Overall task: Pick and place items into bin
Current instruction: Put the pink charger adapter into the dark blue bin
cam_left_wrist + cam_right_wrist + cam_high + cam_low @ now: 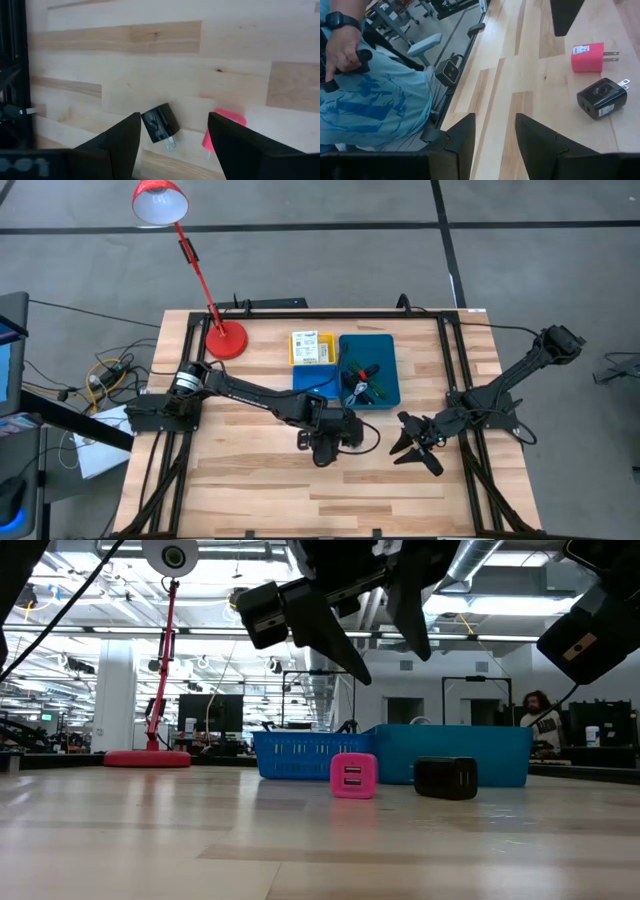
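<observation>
A pink plug-in charger point(353, 775) and a black one point(446, 777) lie side by side on the wooden table, in front of the bin point(385, 345). My left gripper point(330, 442) hangs open above them, and they show between and beyond its fingers as the black charger point(160, 125) and the pink charger point(225, 127). My right gripper point(408, 448) is open, well above the table to their right, and sees the pink charger point(587, 56) and the black charger point(601, 98) ahead. The yellow compartment holds a white labelled box point(312, 347). Green and black-and-red pieces point(362, 380) lie in the teal compartment.
A red desk lamp point(225, 338) stands on the table's far left part, its head reaching beyond the far edge. Dark frame rails point(455, 370) run along both sides of the table. A person in a light blue shirt point(365, 100) is beside the table in the right wrist view.
</observation>
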Action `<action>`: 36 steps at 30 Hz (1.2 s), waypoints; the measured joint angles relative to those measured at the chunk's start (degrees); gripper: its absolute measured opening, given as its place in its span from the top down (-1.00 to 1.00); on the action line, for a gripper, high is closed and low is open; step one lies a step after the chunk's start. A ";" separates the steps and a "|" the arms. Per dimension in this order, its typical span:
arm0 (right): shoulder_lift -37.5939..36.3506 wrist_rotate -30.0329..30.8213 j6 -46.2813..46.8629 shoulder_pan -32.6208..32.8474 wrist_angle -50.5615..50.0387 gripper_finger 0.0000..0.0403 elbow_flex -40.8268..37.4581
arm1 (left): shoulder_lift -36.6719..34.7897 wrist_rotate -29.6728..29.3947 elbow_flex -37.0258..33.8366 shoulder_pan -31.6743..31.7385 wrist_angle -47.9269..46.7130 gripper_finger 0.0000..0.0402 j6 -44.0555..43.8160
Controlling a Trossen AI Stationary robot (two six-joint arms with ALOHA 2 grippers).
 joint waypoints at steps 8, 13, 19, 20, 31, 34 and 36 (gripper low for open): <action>0.00 -0.07 0.00 0.00 0.00 0.33 0.00 | 0.02 0.15 -0.01 -0.64 2.18 -0.10 -1.39; 0.00 -0.07 0.00 0.00 0.02 0.34 0.00 | 2.14 0.33 -0.15 -1.11 3.29 -0.10 -1.83; -0.02 -0.07 -0.02 0.00 -0.03 0.34 0.00 | 2.38 0.63 -0.13 -1.02 4.40 -0.10 -2.40; -0.02 -0.07 -0.02 0.00 0.00 0.34 0.00 | 2.38 0.66 -0.13 -1.06 4.39 -0.10 -2.69; -0.02 -0.04 -0.02 -0.02 -0.40 0.34 0.00 | 3.04 0.59 -0.04 0.02 -0.74 -0.08 -7.27; -0.02 -0.04 -0.02 -0.02 -0.41 0.34 0.00 | 3.04 0.69 -0.04 0.44 -1.11 -0.06 -7.85; -0.02 -0.04 -0.03 -0.02 -0.42 0.33 0.00 | 3.04 1.24 -0.04 0.48 -1.70 -0.04 -8.51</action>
